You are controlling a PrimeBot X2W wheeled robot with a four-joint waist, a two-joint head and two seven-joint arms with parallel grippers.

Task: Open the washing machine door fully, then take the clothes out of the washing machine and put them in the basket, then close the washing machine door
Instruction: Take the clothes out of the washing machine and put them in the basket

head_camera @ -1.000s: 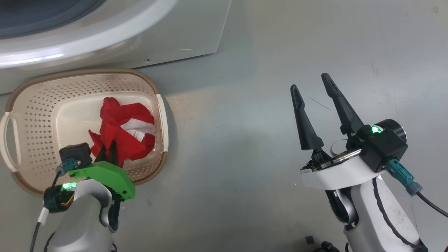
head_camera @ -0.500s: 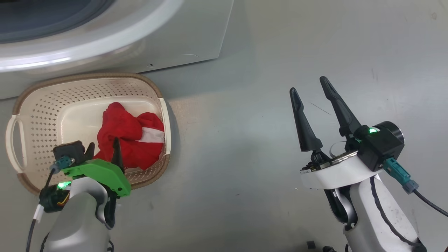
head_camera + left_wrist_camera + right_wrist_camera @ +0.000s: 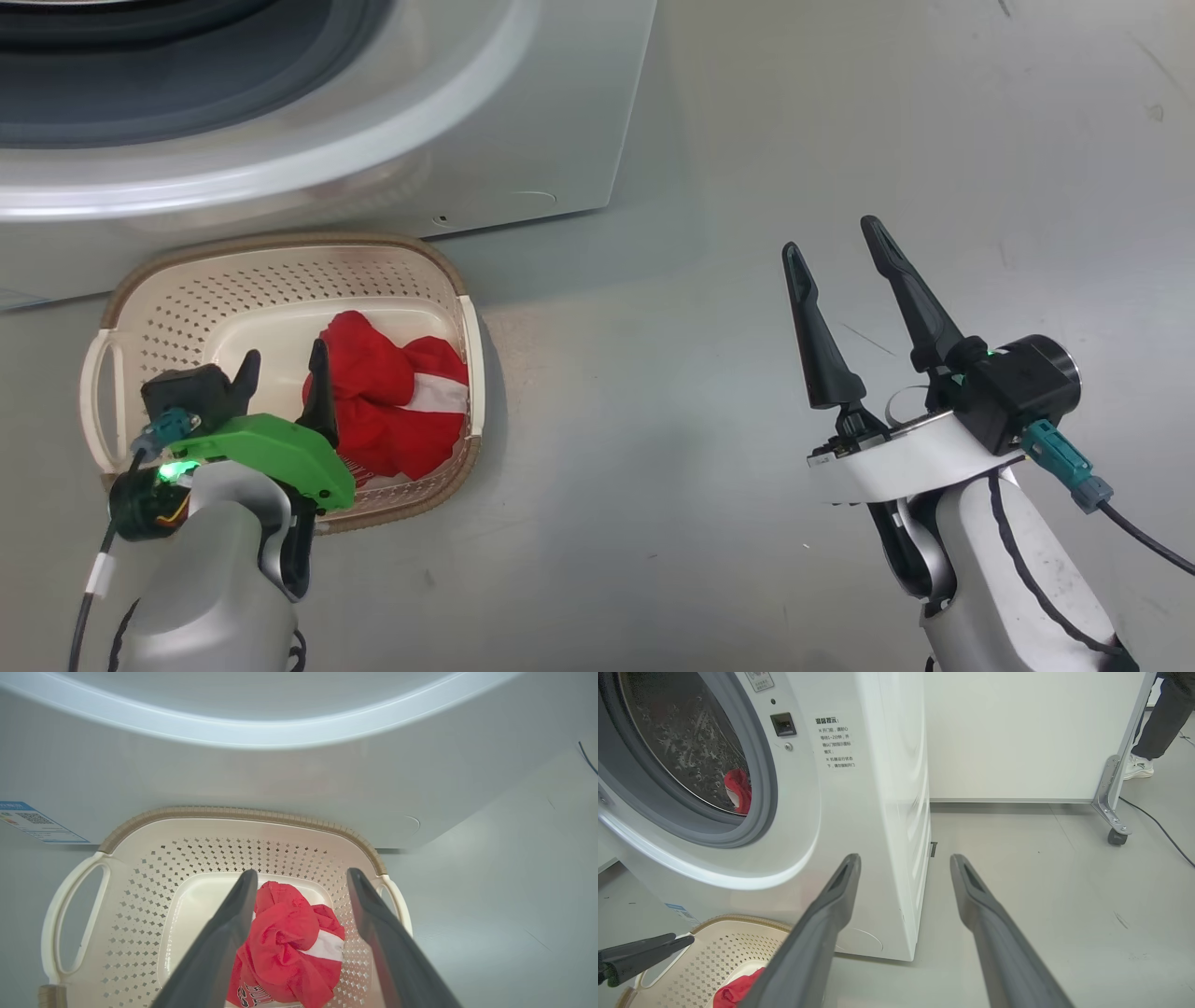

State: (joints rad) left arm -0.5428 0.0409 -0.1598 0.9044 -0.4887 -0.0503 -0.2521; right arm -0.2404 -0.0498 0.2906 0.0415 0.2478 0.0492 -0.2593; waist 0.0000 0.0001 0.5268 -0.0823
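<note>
Smooth grey floor (image 3: 709,373) (lightly scuffed) runs beside the washing machine (image 3: 859,812).

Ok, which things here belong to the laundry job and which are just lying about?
Job: washing machine, red fabric inside it, basket, clothes in it.
Lying about: wheeled panel stand, floor cable, a person's shoe.

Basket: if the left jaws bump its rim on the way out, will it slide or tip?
Probably slides: the basket looks like thin perforated plastic on smooth floor, so likely light. Tipping seems unlikely, since it sits low and wide. The clothes bunched inside look too small to anchor it much.
</note>
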